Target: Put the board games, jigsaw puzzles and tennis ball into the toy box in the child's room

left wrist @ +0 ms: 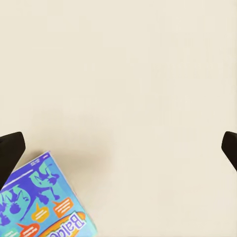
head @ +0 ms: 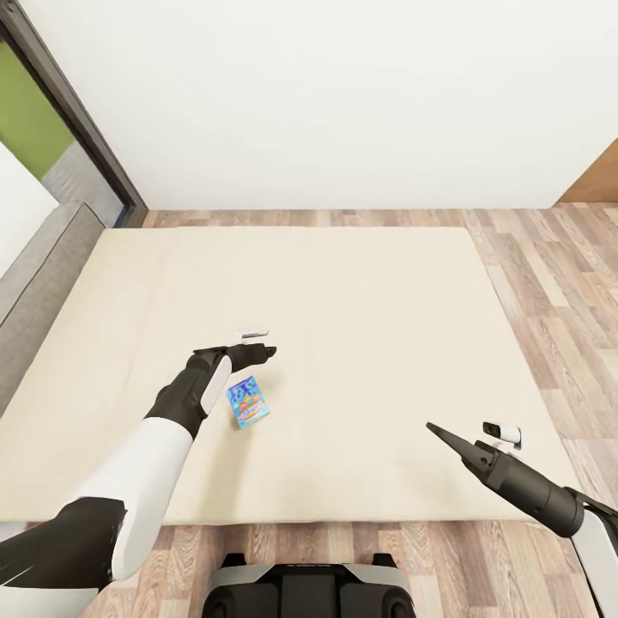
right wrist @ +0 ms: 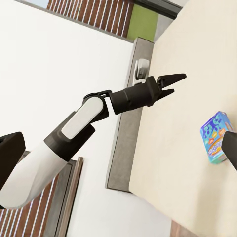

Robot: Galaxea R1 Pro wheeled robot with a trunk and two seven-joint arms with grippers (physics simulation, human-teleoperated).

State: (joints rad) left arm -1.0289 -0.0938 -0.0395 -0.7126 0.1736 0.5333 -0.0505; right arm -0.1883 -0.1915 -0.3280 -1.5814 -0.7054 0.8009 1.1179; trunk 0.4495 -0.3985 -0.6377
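The bed [head: 343, 283] fills most of the head view, its plain beige mattress bare apart from one board game [head: 248, 402] lying flat near its front edge, toward 7 o'clock from the mattress centre.

The left pincer [head: 255, 341] hangs over the mattress at about 12 o'clock from the box and just beside it, fingers spread and holding nothing. In the left wrist view the box [left wrist: 42, 200] sits off to one side of the finger gap, not centred. Descending from here, one finger would likely land on the lid or shove the box aside.

The right pincer [head: 476, 433] hovers at 4 o'clock near the bed's right edge, apart from the box, also parted and empty.

The box is thin and lies flat on soft bedding, so fingers may skid over it or dig into the mattress.
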